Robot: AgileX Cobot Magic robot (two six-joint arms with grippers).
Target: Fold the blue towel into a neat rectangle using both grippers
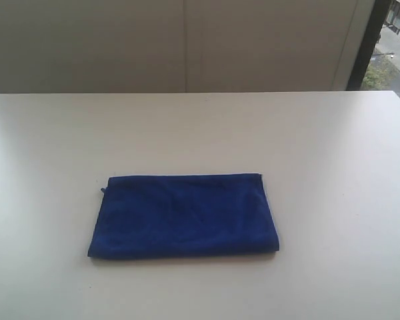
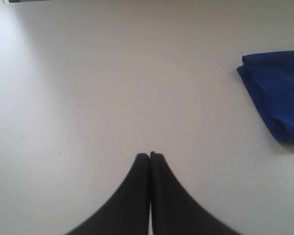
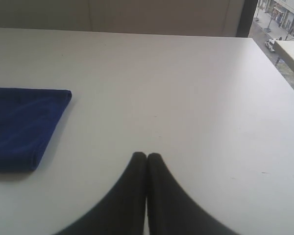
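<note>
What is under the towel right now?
The towel lies folded flat on the white table, which shows all around it. Whatever is beneath or between its layers is covered; no bulge shows.

The blue towel (image 1: 184,215) is showing a plain, deep royal blue all over. The table (image 1: 200,127) is looking pale off-white. The left gripper (image 2: 150,155) and right gripper (image 3: 146,155) are showing solid black.
</note>
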